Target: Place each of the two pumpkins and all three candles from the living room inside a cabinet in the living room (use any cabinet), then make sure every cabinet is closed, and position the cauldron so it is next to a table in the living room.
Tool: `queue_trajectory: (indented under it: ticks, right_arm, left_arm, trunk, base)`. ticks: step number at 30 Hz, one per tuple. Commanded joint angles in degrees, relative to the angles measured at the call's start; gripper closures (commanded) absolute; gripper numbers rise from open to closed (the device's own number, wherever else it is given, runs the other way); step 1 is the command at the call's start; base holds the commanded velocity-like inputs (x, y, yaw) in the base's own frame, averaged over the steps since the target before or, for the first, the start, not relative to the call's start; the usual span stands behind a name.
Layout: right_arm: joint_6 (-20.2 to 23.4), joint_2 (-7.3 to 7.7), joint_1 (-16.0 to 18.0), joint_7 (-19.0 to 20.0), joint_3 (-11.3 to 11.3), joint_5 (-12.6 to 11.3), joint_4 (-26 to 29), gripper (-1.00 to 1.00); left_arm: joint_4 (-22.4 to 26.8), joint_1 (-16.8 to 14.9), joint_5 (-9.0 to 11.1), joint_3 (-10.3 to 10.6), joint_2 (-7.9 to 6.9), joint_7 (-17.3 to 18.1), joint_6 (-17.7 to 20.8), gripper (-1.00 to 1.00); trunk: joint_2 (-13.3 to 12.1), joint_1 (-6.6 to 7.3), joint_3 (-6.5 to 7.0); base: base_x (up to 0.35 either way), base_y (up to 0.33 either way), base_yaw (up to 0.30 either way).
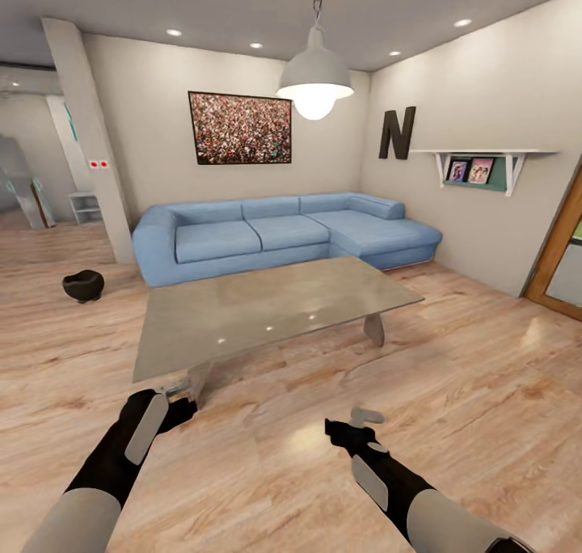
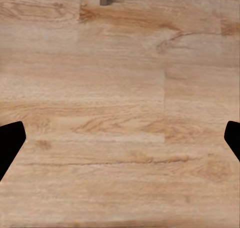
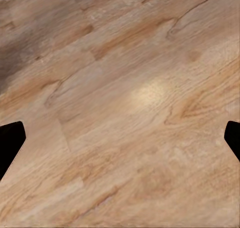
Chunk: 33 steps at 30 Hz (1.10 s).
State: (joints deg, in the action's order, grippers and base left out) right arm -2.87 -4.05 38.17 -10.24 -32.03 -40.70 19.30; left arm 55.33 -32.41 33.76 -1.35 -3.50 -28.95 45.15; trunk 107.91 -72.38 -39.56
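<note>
The low table (image 1: 267, 310) with its glossy grey-green top stands in the middle of the room, just ahead of me. The black round-bellied cauldron (image 1: 83, 284) sits on the wooden floor to the far left, well apart from the table and beyond its left corner. My left gripper (image 1: 179, 393) hangs open over bare floor by the table's near left leg, and its dark fingertips (image 2: 11, 140) are spread wide. My right gripper (image 1: 356, 424) is open too, above bare planks in front of the table, fingertips (image 3: 10, 140) wide apart. Pumpkins, candles and cabinet are out of view.
A blue corner sofa (image 1: 275, 230) lines the back wall behind the table. A pendant lamp (image 1: 315, 84) hangs above it. A wall pillar (image 1: 89, 149) stands at the left, with a passage beyond. A wooden door frame (image 1: 562, 254) is at the right.
</note>
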Motion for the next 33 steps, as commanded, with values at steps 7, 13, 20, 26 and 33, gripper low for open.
queue_trajectory:
  ticks: [7,13,20,26,33]
  right_arm:
    - [-0.33,0.01,0.06,-0.35,-0.46,0.45,-0.03,-1.00]
    - [-0.37,0.07,0.07,-0.40,-0.41,2.65,-0.05,-1.00]
    - [-2.48,0.10,0.07,-0.40,-0.40,2.68,-0.05,-1.00]
    - [-2.83,0.25,0.07,-0.27,-0.40,2.70,-0.05,-1.00]
    - [-3.00,0.52,0.06,-0.07,-0.40,2.81,-0.05,-1.00]
  left_arm:
    - [-0.03,-0.02,0.61,-0.05,-0.02,-0.42,0.05,-1.00]
    - [-0.05,-0.02,0.73,-0.06,-0.09,-0.36,0.10,-1.00]
    - [-0.08,-0.02,0.80,-0.06,-0.24,-0.23,0.11,-1.00]
    - [-0.13,-0.02,1.00,-0.06,-1.45,-0.07,0.11,-1.00]
    - [-0.20,-0.02,1.04,-0.55,-1.99,-0.03,-0.01,-1.00]
  trunk:
    - [0.03,0.04,-0.06]
    - [0.03,0.04,-0.06]
    - [0.03,0.04,-0.06]
    - [0.03,0.04,-0.06]
    - [0.03,0.04,-0.06]
  base:
    - [-0.295,0.193,0.275]
    - [-0.284,0.212,0.275]
    - [-0.260,0.239,0.275]
    - [-0.251,0.251,0.272]
    - [-0.244,0.255,0.070]
